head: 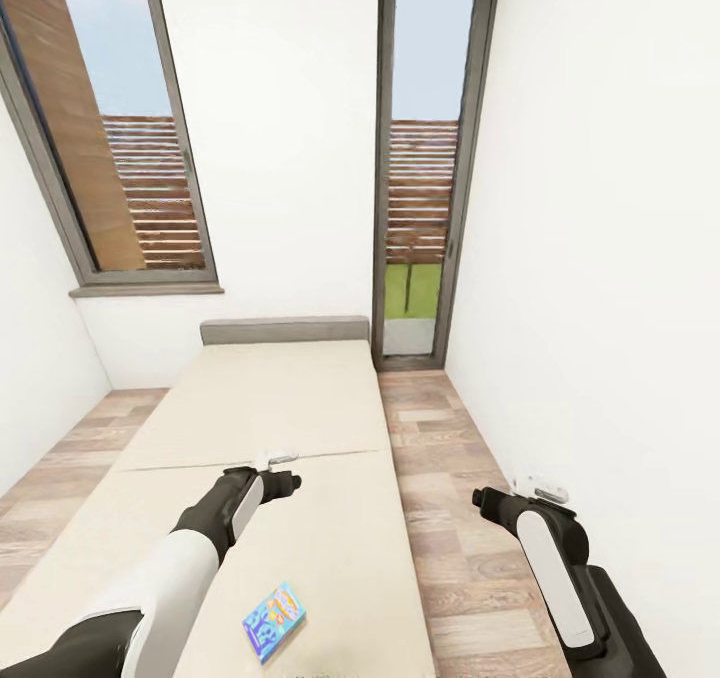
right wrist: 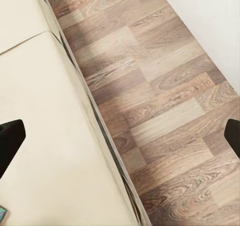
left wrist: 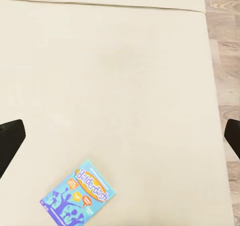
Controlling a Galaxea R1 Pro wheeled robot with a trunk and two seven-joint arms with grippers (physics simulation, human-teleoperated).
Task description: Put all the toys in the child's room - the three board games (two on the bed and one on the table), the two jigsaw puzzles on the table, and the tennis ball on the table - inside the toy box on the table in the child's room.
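White-walled child's room, wood-plank floor (head: 440,448), two dark-framed windows. Bed (head: 270,408) with bare beige mattress; blue board game (head: 273,620) lies flat near the mattress's near edge, toward the floor-side edge. Left gripper (left wrist: 120,136) hovers over the mattress, fingers (left wrist: 10,138) spread wide, empty. Right gripper (right wrist: 120,136) over the floor beside the bed, fingers (right wrist: 11,136) apart, empty.

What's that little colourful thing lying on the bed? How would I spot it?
Find the bed with its bare beige mattress, under the windows. Near its foot end lies a small flat blue game box, printed "Balderdash" on orange. It is the one bright thing on the plain mattress.
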